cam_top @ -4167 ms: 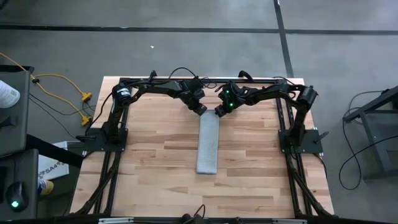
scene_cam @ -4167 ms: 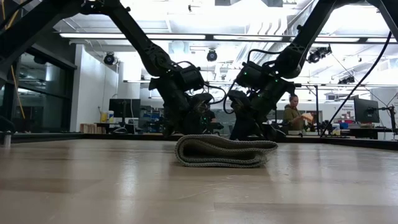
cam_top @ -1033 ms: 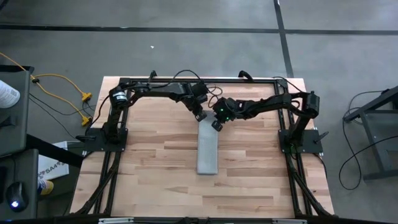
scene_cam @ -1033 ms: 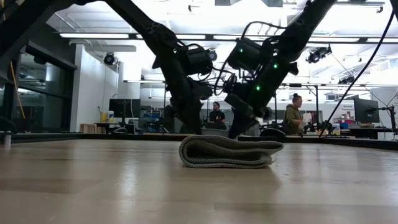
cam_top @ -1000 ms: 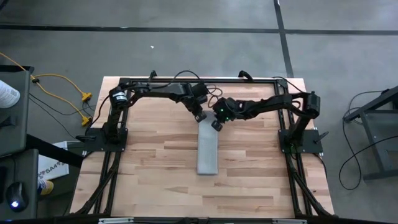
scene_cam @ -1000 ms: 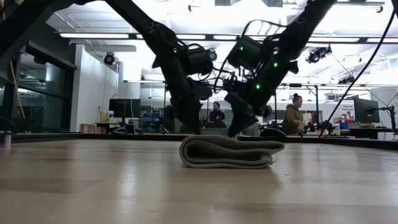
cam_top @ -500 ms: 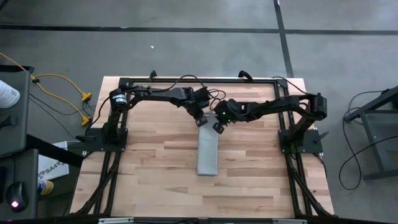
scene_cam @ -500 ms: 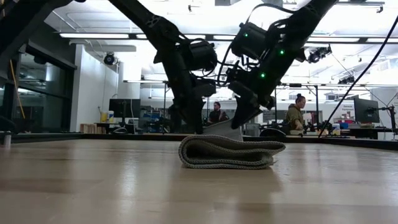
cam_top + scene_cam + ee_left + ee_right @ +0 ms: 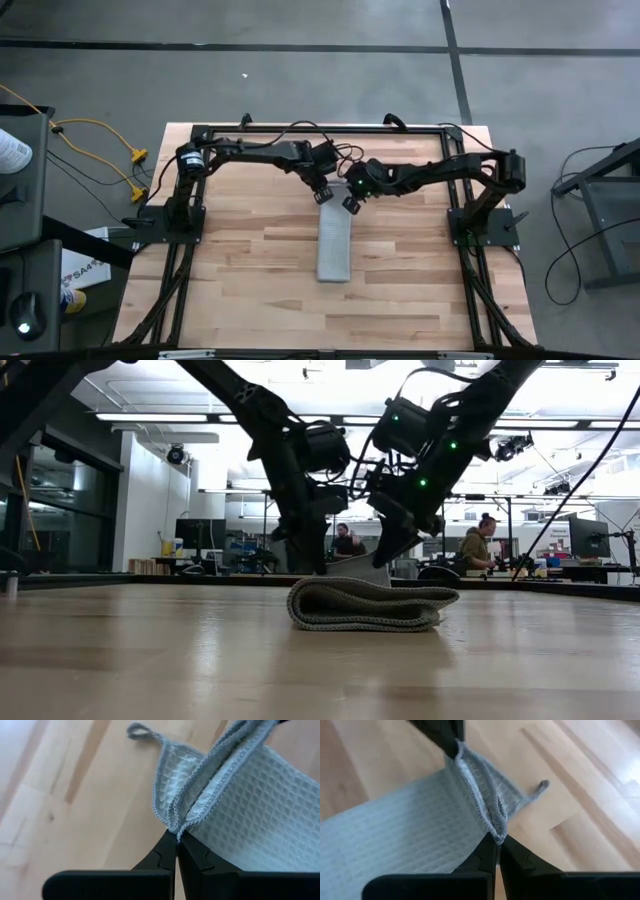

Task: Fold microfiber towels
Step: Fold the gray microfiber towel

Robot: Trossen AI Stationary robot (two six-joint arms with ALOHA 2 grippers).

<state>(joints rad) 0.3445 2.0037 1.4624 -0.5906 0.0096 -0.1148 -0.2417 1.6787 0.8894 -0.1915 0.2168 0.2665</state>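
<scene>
Cloth: light grey microfiber towel [image 9: 334,244] with a fine waffle-ribbed weave, folded into a long narrow strip, lying near the middle of the pale wooden plank surface [image 9: 240,280], its length running from the far edge toward the near edge.
Cloth, far end: lifted off the surface, its stitched edges bunched together between the two grippers; a small hanging loop [image 9: 140,731] sticks out at one corner.
Cloth, near end: a rounded fold resting flat, seen end-on in the low view [image 9: 371,606].
Left arm: reaches from the left side mount along the rear of the frame, elbow bent, wrist angled down toward the centre.
Left gripper [image 9: 323,194]: jaws closed, pinching the towel's layered edge at the left far corner [image 9: 176,838].
Right arm: extends from the right side mount leftward, raised and sharply bent at the elbow, green lights lit near the wrist.
Right gripper [image 9: 349,203]: jaws closed, pinching the bunched edge at the right far corner [image 9: 497,841], just beside the left gripper.
</scene>
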